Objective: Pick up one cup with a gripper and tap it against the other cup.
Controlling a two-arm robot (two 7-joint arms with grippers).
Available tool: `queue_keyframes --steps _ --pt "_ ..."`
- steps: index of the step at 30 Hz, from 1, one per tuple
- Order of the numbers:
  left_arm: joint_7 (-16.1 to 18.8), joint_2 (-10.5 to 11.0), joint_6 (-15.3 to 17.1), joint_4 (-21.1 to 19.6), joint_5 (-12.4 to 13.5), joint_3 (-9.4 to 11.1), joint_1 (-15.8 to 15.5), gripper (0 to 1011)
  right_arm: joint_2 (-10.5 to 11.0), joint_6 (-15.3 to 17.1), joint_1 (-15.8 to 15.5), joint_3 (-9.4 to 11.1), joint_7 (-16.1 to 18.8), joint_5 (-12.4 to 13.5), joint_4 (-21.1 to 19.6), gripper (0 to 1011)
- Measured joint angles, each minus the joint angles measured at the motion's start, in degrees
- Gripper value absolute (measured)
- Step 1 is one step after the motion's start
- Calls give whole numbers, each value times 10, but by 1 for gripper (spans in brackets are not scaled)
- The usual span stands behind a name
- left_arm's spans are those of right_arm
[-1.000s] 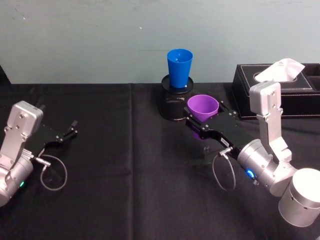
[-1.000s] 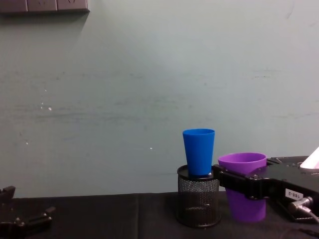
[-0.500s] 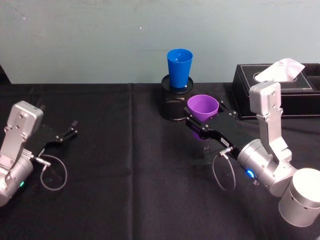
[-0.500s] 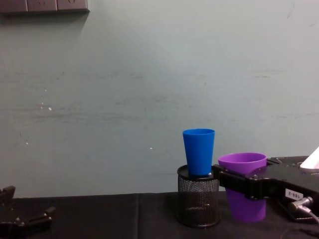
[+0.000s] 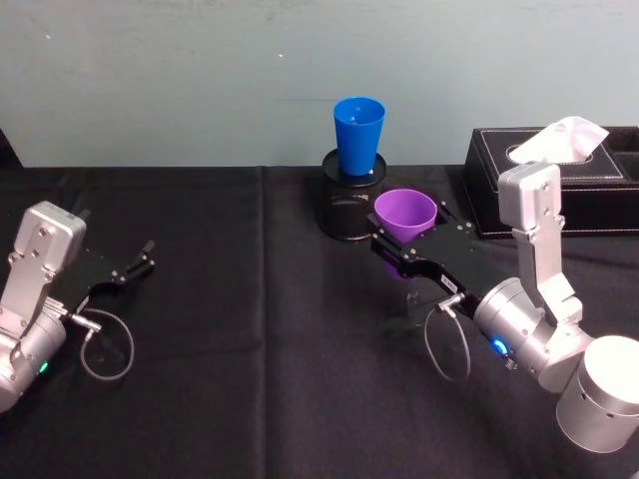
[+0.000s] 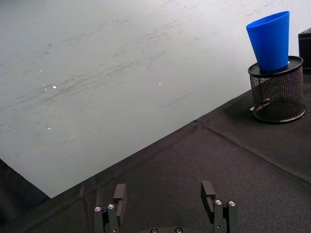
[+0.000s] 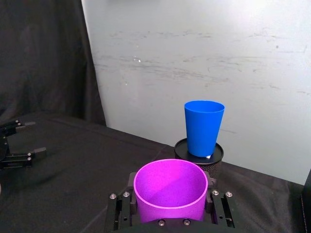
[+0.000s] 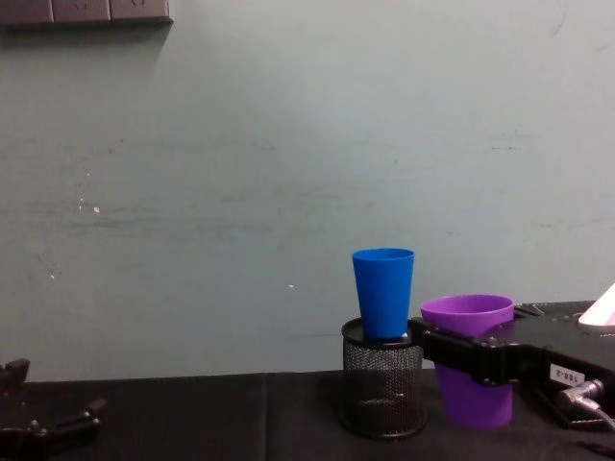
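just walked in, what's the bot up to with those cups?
The right gripper has its fingers shut on the purple cup and holds it upright, close beside the blue cup. The blue cup stands on an upturned black mesh holder near the wall. The two cups are apart, so the tap is not yet made. The left gripper sits idle and open at the left side of the table.
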Motion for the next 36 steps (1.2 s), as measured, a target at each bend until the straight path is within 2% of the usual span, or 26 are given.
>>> queue_keyframes --steps 36 --pt "0 0 0 0 0 0 0 1000 0 0 0 0 0 0 0 750"
